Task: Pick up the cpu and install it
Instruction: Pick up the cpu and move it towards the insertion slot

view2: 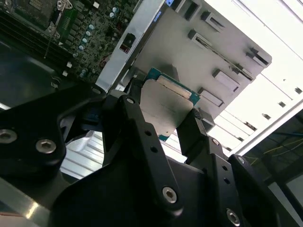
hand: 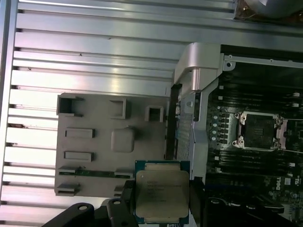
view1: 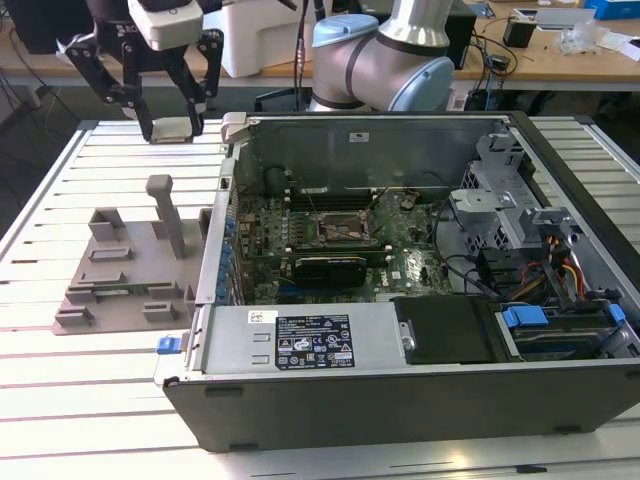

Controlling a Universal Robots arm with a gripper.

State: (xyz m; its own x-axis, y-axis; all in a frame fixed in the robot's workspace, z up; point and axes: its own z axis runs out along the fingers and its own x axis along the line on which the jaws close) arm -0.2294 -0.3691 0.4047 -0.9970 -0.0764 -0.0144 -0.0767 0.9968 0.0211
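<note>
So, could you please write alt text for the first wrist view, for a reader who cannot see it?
Black fingers grip a silver-topped cpu by its edges, above a grey parts tray on a slatted metal table. Beside the tray lies an open computer case with the motherboard socket exposed.

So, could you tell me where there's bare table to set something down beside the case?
Bare slatted table lies between the grey fixture and the exterior camera, and beyond the fixture too. The gripper holds the cpu above. Inside the computer case, motherboard and cables crowd everything.
</note>
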